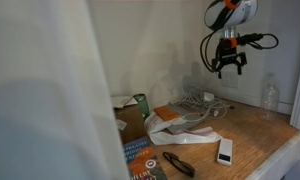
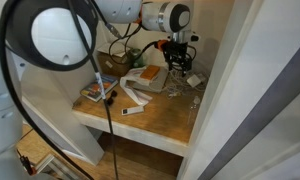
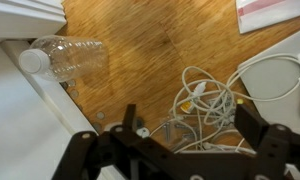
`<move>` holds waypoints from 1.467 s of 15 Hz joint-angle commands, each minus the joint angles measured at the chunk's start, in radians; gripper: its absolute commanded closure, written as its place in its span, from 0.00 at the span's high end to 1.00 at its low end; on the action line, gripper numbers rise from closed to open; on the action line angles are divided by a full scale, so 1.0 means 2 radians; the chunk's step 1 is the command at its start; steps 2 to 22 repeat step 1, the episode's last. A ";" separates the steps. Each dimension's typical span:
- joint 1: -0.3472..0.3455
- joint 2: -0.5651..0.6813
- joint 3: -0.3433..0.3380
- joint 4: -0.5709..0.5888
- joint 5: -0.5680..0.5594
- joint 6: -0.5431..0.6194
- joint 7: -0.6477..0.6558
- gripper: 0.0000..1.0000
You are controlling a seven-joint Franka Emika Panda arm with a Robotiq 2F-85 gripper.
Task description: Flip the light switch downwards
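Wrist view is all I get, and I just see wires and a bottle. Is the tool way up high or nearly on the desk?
Observer: Way up. In both exterior views the tool hangs open, well above the wires on the wooden desk.
Operator: Is the bottle lying down? It looks like that to me.
Observer: No. In an exterior view the bottle seems to stand upright near the desk's back corner, close to the wall.
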 commanded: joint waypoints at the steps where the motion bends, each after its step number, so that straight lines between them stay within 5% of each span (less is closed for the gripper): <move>1: 0.009 0.001 -0.012 0.001 0.006 -0.001 -0.004 1.00; 22: 0.009 0.001 -0.012 0.001 0.006 -0.001 -0.004 1.00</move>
